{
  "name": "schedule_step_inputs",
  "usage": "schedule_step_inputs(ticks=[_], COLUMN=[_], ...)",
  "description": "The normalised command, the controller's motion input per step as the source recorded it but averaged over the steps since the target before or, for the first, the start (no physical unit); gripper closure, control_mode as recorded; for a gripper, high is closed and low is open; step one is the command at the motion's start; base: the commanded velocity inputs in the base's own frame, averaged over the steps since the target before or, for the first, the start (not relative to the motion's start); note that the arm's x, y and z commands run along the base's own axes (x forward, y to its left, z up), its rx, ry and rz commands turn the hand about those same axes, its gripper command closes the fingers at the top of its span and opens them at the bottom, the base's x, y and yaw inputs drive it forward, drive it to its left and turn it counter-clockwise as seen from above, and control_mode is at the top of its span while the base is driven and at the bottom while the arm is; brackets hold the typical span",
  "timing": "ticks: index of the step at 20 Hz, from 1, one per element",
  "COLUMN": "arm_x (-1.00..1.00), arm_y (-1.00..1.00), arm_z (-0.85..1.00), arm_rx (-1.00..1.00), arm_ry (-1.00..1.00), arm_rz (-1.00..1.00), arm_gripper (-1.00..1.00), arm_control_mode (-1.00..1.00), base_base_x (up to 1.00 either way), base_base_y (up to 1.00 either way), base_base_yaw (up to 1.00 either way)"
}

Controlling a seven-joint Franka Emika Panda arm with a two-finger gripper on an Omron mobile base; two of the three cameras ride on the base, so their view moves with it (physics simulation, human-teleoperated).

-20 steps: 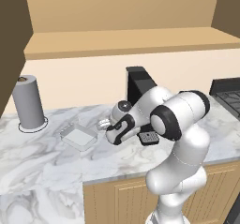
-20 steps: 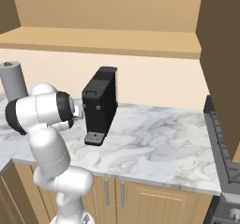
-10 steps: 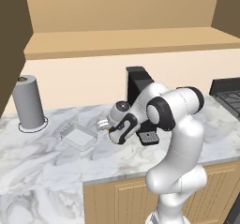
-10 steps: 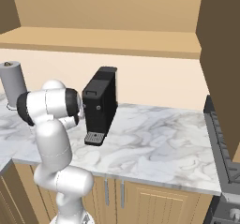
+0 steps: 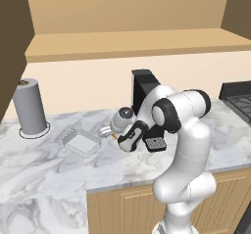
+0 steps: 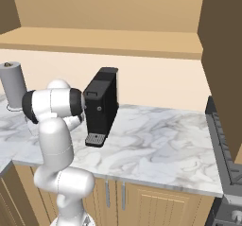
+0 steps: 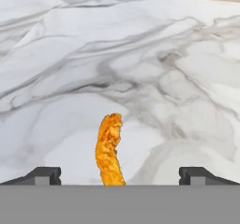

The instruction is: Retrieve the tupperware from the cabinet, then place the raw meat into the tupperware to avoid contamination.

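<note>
The tupperware [image 5: 82, 144], a shallow translucent rectangular container, sits on the marble counter [image 5: 44, 164] left of the arm. Just to its right lies the raw meat [image 5: 114, 136], a small orange sliver. My gripper [image 5: 110, 132] is lowered over the meat and stands open. In the hand view the meat [image 7: 109, 149] rises between the two dark fingertips [image 7: 44, 175] with wide gaps on both sides, and my gripper [image 7: 120, 176] touches nothing. The cabinet is in view.
A tall grey paper-towel roll [image 5: 30, 106] stands at the back left of the counter. A black coffee machine [image 6: 101, 104] sits behind the arm, close to the wall. A stove [image 6: 224, 140] borders the counter on the right.
The hand has eased a little left and down toward the meat while the elbow swung. The jaws stayed open, and the tupperware and the meat have not moved.
</note>
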Motion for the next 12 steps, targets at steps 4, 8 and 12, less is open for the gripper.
schedule_step_inputs(ticks=[4,8,12], arm_x=[0.01,0.12,0.16], arm_y=[0.01,0.05,0.13], arm_z=[-0.02,-0.07,-0.07], arm_rx=[0.00,0.00,0.00], arm_ry=[0.00,0.00,0.00], arm_rz=[0.00,0.00,-0.01], arm_gripper=[-1.00,-1.00,-1.00], arm_control_mode=[-1.00,-1.00,-1.00], base_base_x=[0.00,0.00,0.00], base_base_y=[0.00,0.00,0.00], base_base_yaw=[0.00,0.00,0.00])
